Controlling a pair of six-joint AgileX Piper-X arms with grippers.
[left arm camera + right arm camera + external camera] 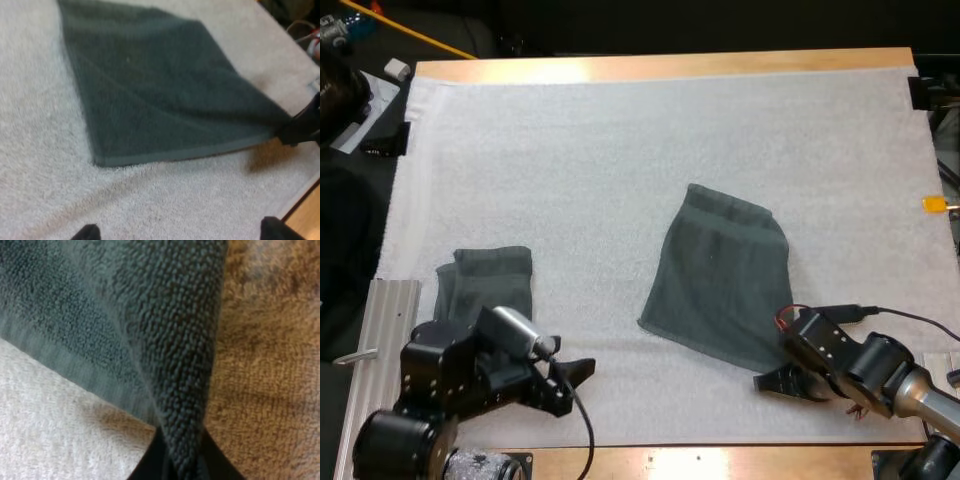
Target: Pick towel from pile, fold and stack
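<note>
Bench's white mat (620, 150): one flat towel (720, 280) near the right front edge, folding judged unfinished. A folded towel (485, 285) lies front left. Right pincer (775, 383) pinches the flat towel's near corner; left pincer (575, 380) is spread, holding nothing.

Smaller towel (488, 280) partly behind left arm (460, 375)

The left arm (440, 375) was black, with blocky, angular housings and a big round joint. The right arm (865, 365) had rounded black joints and a silver-grey tube segment. The left claw (575, 385) and the right claw (775, 383) had black fingers, perhaps of matte plastic.
</note>
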